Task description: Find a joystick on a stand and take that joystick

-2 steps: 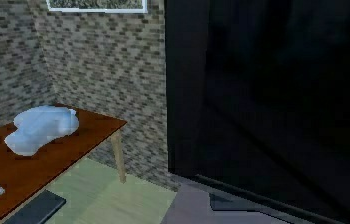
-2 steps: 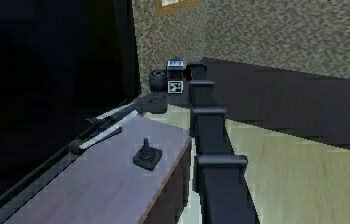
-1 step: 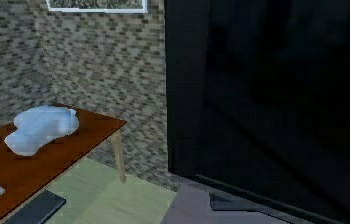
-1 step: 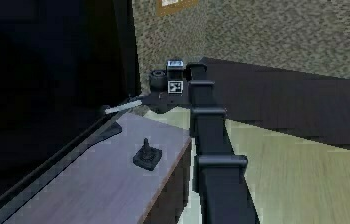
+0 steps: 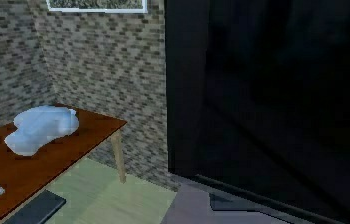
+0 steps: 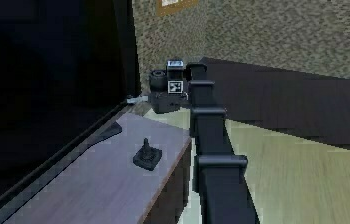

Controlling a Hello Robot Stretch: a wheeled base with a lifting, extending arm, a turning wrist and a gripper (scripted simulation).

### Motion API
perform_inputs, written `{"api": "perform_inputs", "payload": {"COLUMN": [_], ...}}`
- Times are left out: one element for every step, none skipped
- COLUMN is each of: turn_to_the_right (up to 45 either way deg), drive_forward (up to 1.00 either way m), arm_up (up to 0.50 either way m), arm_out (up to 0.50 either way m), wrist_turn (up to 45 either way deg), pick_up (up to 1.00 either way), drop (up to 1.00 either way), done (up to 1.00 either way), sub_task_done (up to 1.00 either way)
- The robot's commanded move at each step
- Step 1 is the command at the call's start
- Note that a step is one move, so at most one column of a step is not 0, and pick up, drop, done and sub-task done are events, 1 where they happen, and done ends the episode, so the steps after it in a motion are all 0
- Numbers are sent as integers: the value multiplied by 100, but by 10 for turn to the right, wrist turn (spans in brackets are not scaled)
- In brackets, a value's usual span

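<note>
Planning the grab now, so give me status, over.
Jaws near the television edge, load unclear. Joystick upright on the stand. Television close alongside, nothing else near the joystick.

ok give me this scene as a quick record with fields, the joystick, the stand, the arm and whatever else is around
stand: grey top, under a large black screen
joystick: small, dark, upright on the stand top
arm: dark bar alongside the stand's edge
end effector: farther up the arm side view than the joystick; cannot tell whether it holds anything
wooden table: carries a pale lumpy thing
</note>
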Motion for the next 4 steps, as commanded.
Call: {"api": "perform_inputs", "payload": {"turn_to_the_right": [0,0,0,0], "drive_forward": [0,0,0,0], "arm_up": [-30,0,10,0], "arm_out": [0,0,0,0], "wrist_turn": [0,0,0,0], "pick_up": [0,100,0,0], "drop": [0,0,0,0], "done": [0,0,0,100], "sub_task_done": [0,0,0,0]}}
